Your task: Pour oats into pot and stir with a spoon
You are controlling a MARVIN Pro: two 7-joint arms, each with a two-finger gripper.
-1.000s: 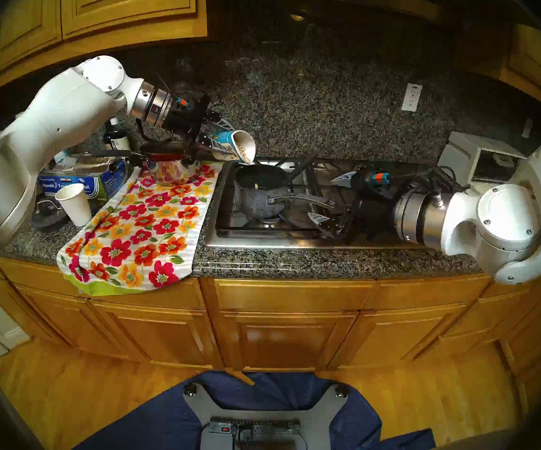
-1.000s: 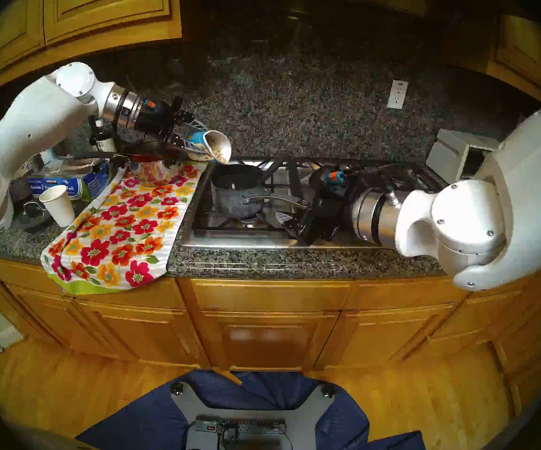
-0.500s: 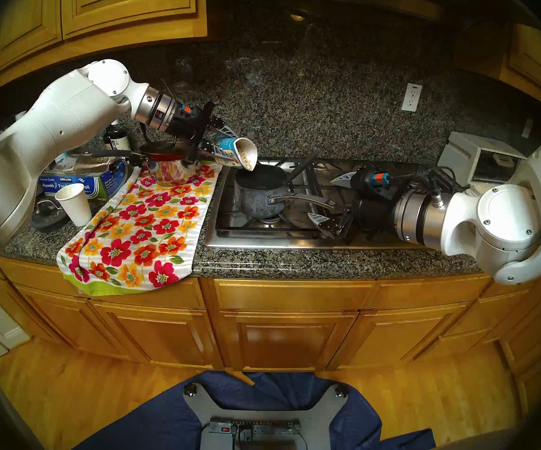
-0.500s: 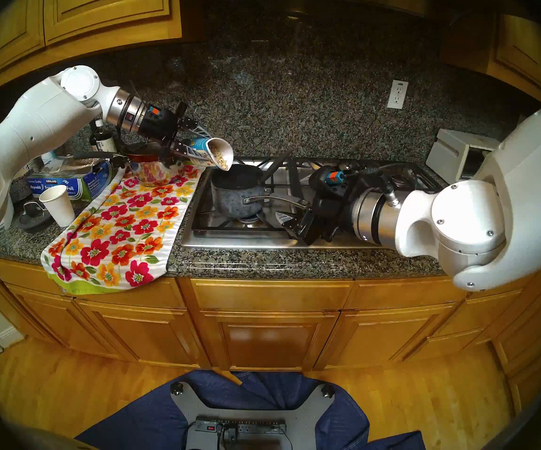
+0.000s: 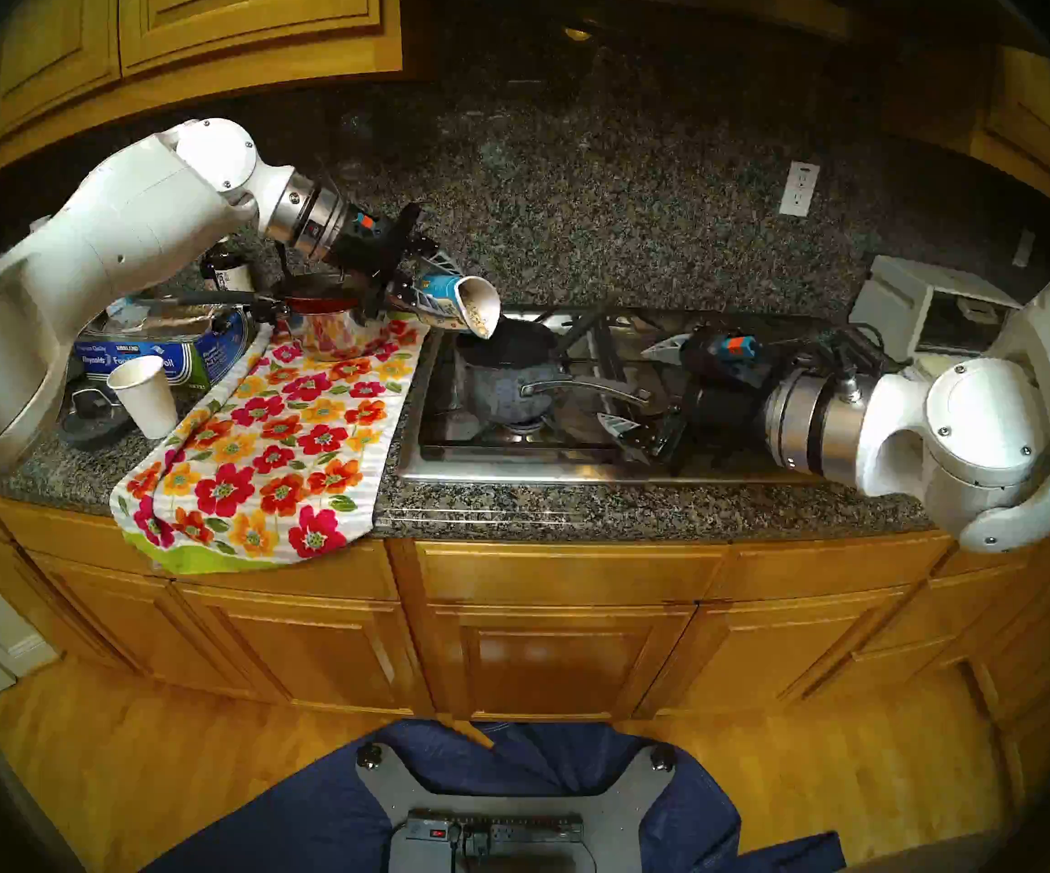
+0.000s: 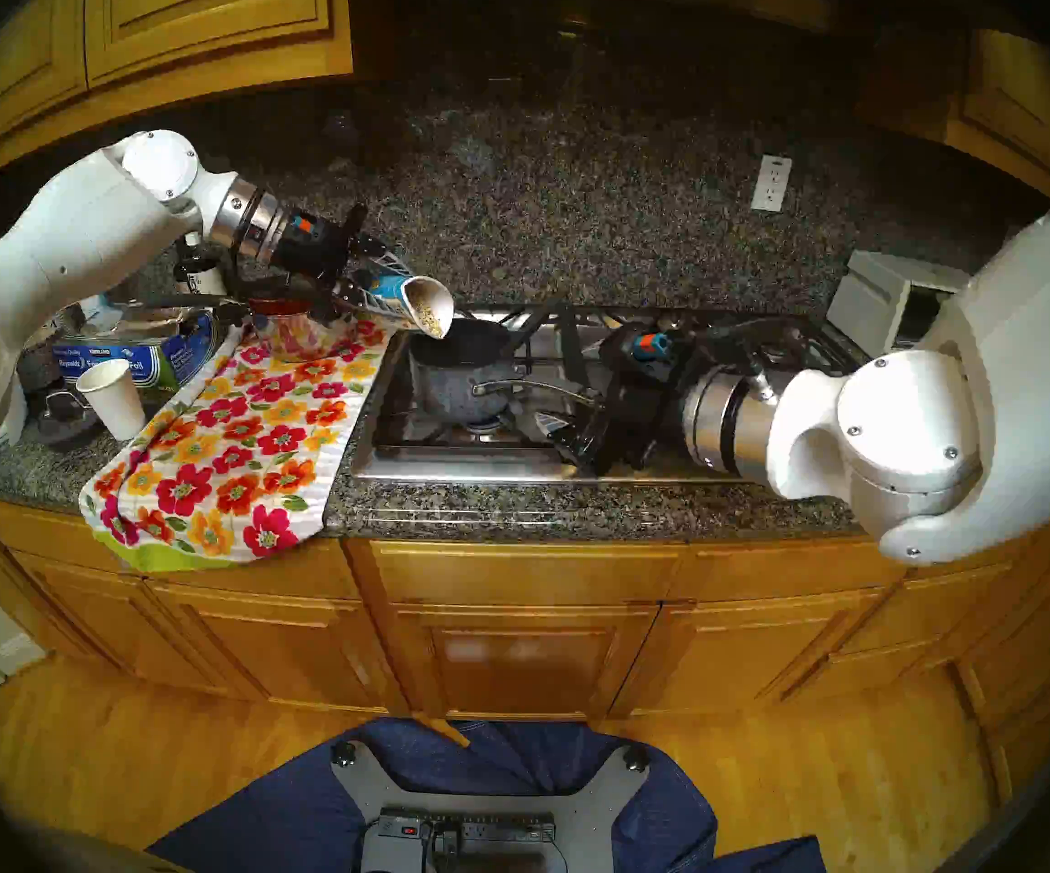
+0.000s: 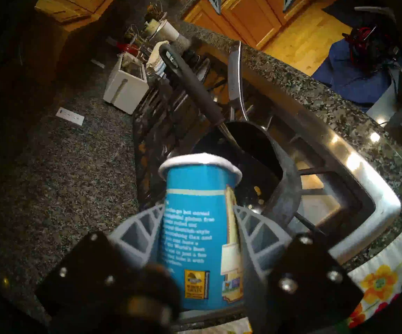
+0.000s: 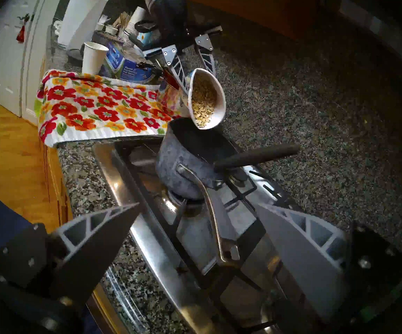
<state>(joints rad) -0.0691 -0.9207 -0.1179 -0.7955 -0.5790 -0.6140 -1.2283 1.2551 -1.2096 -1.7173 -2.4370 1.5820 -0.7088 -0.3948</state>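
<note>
Two arms reach over a granite worktop (image 5: 636, 512) with a gas stove set into it. The left tool (image 5: 428, 279) is clamped on a short paper cup (image 5: 447, 295) with a blue label, tipped so that its mouth faces right and downward, its lip squeezed to a spout just above the near-left rim of the pot (image 5: 507, 374). The pot, a small blue-grey speckled saucepan, stands on a burner directly below and a little to the right of the cup mouth, so the pour line runs down and rightward into it. The oats (image 8: 203, 102), pale beige flakes, are heaped against the lower inside wall of the cup at its lip; a few flakes already lie on the dark pot floor. The cup's long axis lies nearly level, slanting down toward the pot. The spoon (image 8: 255, 157), slim and black, leans in the pot with its handle pointing away over the far rim, toward the right. The right tool (image 8: 195, 230) hangs with its fingers spread wide and holding nothing, just short of the end of the pot's curved metal handle, so it looks the nearer arm for steadying the pot or taking the spoon. More tilt seems needed to empty the cup.
</note>
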